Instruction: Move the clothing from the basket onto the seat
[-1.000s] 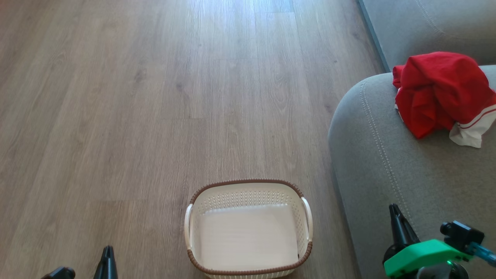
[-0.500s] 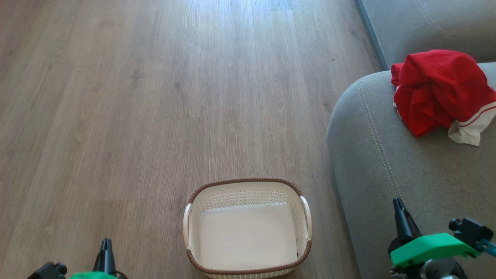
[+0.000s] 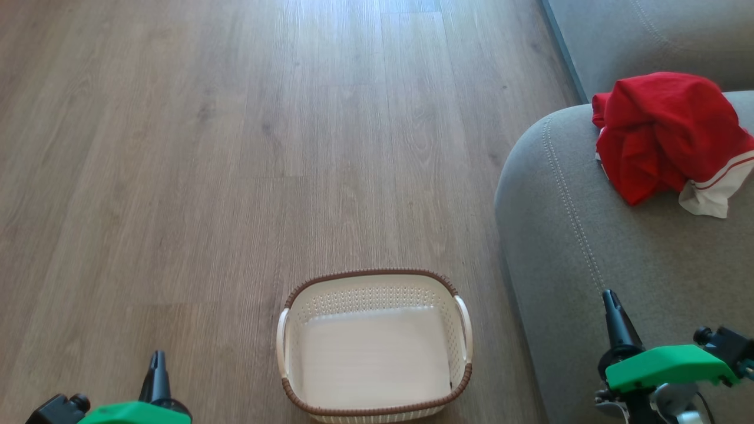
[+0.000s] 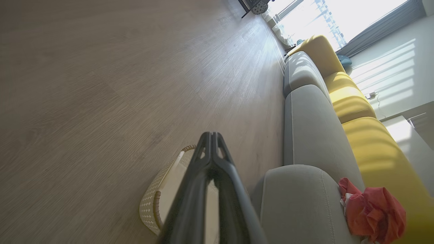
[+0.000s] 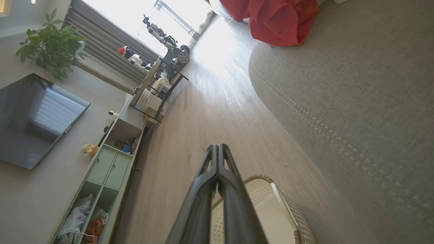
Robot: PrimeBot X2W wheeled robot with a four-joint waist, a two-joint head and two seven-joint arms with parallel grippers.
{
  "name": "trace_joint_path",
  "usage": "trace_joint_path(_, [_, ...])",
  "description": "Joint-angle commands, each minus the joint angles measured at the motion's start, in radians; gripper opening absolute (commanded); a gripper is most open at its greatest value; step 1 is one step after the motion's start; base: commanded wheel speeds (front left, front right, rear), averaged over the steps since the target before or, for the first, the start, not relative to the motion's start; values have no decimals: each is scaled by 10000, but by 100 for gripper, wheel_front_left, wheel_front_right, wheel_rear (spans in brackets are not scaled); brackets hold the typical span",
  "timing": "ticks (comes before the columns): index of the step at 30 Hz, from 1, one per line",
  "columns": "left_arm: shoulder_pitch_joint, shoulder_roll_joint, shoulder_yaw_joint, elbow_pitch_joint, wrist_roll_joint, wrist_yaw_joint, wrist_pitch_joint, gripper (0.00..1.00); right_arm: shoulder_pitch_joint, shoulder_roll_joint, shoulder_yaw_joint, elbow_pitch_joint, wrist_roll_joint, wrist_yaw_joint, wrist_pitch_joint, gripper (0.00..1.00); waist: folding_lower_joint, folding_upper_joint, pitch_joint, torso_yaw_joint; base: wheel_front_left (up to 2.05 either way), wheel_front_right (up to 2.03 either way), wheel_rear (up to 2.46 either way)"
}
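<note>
Left gripper [image 3: 156, 362] hovering above floor, fingers pressed together, empty. Basket [image 3: 371, 272] sitting empty on floor. Right gripper [image 3: 611, 303] likewise clenched on nothing. Clothing [image 3: 660, 135] lying bunched near seat's [image 3: 589, 265] rounded front edge; soft, light, probably best pinching a raised fold

the basket [image 3: 374, 344] sits on the floor [image 3: 235, 147] left of the seat [image 3: 589, 247], clothing [image 3: 660, 135] on it.

Bright red clothing [image 3: 660, 129] at far right, with a white band that carries a thin red stripe. The seat [image 3: 565, 253] under it is plain grey with pale double stitching. The near basket [image 3: 371, 272] is cream-white and dotted with perforations, and its rim is brown and woven-looking. The floor [image 3: 235, 147] is grey-brown wood grain. The left gripper [image 3: 156, 357] and right gripper [image 3: 610, 294] are black, with vivid green housings.
</note>
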Motion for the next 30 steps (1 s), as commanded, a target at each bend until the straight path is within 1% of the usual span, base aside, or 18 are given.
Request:
trace_joint_path(1, [-520, 7, 377, -365, -184, -129, 79, 0, -584, -41, 51, -382, 277, 0, 57, 0, 0, 0, 4, -5, 0, 0, 0])
trace_joint_path(30, [-915, -638, 1545, -585, -2494, -898, 874, 0, -949, -123, -117, -606, 3513, -1, 786, 0, 0, 0, 111, -136, 0, 0, 0])
